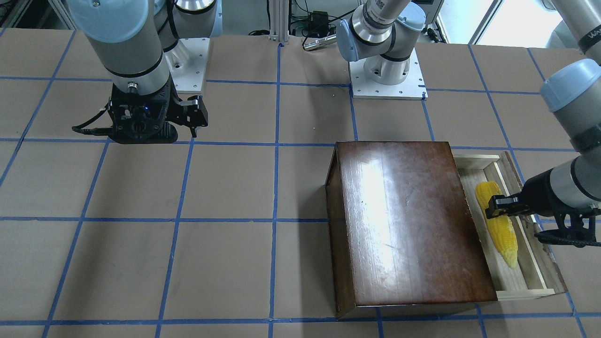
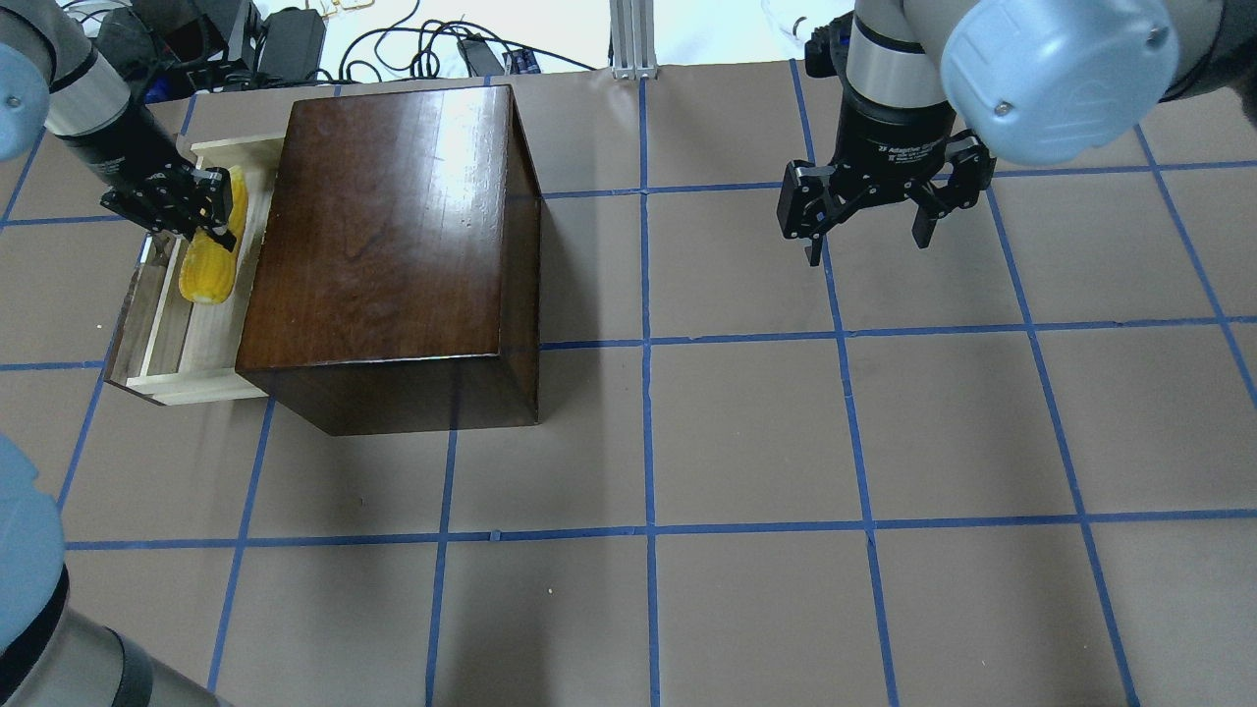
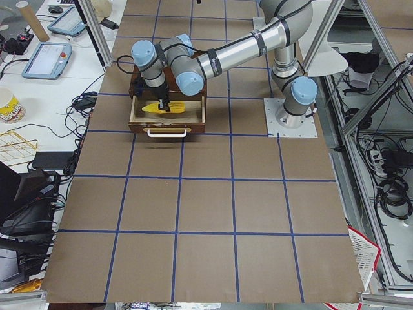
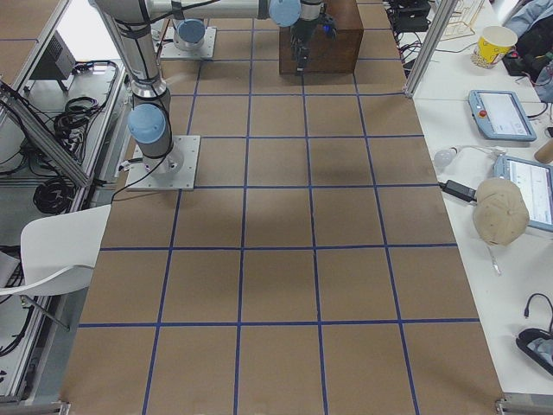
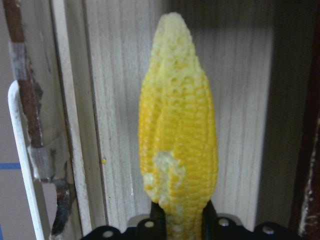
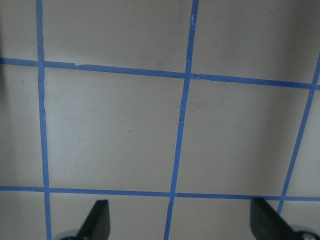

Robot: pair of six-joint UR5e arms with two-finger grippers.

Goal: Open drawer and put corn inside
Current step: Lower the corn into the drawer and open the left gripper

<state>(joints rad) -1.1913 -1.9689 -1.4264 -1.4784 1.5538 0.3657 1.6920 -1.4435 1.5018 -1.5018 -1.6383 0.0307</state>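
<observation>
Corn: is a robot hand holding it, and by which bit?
The left gripper is shut on the corn near its thick end; the right gripper is open, holding nothing.

1. The overhead camera sits behind my shoulders and looks forward and down on the bench (image 2: 746, 442). My left claw (image 2: 211, 211) is at its left, my right claw (image 2: 866, 247) at its right.
2. The front camera faces me from across the bench and looks steeply down, so the sides are mirrored.
3. Both share the cabinet (image 2: 393, 226) beside my left claw.
4. Two end cameras look along the bench from far off.
5. My left wrist camera sits close behind that claw, on the corn (image 5: 177, 125) and drawer (image 5: 240, 100).
6. My right wrist camera looks straight down on the bench below my right claw.
</observation>
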